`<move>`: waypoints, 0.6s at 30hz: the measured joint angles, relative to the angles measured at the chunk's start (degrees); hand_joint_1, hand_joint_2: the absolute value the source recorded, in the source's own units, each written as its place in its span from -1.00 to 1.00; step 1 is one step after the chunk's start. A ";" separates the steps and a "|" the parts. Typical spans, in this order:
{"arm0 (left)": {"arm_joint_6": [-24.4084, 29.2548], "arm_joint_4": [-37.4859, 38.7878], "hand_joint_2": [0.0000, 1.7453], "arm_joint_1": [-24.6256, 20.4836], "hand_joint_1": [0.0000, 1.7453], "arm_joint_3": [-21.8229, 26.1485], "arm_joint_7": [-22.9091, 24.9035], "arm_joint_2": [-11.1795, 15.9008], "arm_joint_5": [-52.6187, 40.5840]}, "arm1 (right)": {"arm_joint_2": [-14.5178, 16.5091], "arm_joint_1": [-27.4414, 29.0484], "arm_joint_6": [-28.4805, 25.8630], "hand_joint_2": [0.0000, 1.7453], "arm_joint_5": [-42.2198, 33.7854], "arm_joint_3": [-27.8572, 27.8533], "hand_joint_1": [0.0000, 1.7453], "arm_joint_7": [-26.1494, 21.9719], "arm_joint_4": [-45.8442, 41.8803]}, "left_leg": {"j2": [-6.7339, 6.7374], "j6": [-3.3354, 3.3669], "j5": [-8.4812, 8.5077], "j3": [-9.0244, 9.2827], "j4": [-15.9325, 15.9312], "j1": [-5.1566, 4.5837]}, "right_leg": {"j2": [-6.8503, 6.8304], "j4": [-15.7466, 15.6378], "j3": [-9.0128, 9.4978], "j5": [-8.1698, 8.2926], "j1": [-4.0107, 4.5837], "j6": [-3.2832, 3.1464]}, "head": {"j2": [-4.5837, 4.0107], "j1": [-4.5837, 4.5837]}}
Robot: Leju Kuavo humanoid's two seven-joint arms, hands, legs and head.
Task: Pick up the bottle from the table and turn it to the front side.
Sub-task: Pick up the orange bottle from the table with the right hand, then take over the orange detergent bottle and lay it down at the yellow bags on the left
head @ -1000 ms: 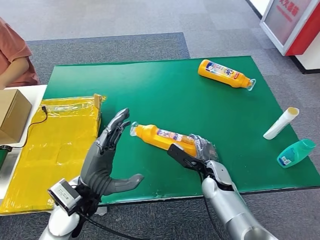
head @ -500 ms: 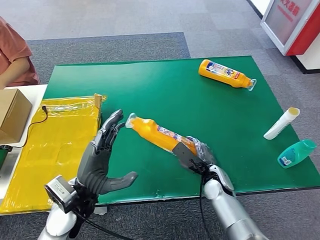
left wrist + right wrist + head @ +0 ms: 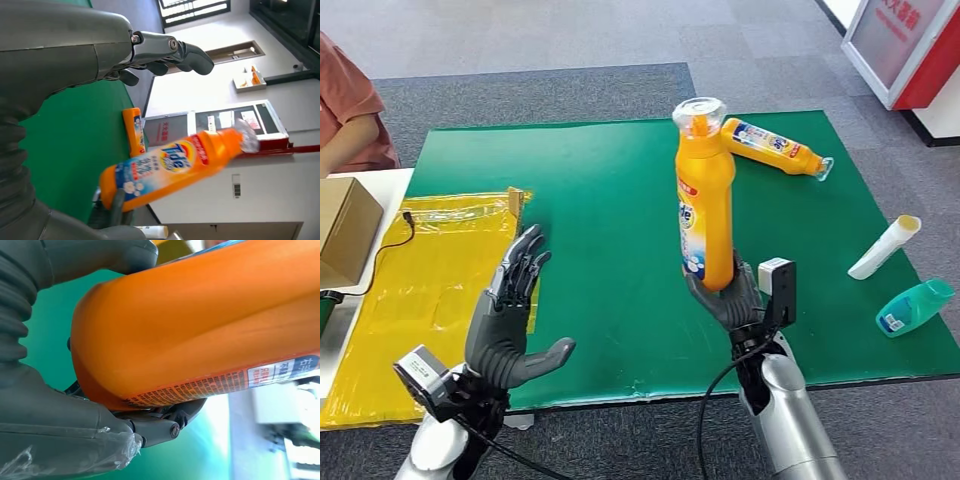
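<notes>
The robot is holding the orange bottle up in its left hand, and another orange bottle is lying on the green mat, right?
Not quite: the right hand holds the orange bottle up, as the head view shows. The left hand holds nothing. The other orange bottle does lie on the green mat.

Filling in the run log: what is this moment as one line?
right hand: holds orange bottle upright above green mat | left hand: open, fingers spread | second orange bottle: lying on mat
</notes>
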 joint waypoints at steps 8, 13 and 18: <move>0.32 -0.07 1.00 1.12 -1.00 1.42 -1.25 0.52 3.97 | 0.25 4.83 -4.51 1.00 0.03 0.63 1.00 -6.26 -13.28 | -0.01 0.00 -0.01 -0.03 0.00 0.00 | 0.00 0.00 -0.01 -0.06 0.00 -0.01 | 0.00 0.01; -1.48 -0.11 1.00 -0.43 -1.00 2.51 0.24 0.60 8.88 | 0.95 6.30 -9.88 1.00 6.10 2.39 1.00 -9.51 -17.81 | -0.01 -0.01 0.00 -0.02 0.00 0.00 | 0.00 0.00 -0.02 -0.04 0.00 -0.01 | 0.00 0.01; -4.02 0.30 1.00 -4.36 -1.00 2.77 2.42 0.87 11.82 | 1.89 6.41 -16.11 1.00 13.94 5.57 1.00 -12.60 -19.18 | -0.01 -0.03 0.04 -0.01 0.00 0.01 | 0.00 0.01 -0.02 -0.02 0.01 -0.02 | 0.00 0.01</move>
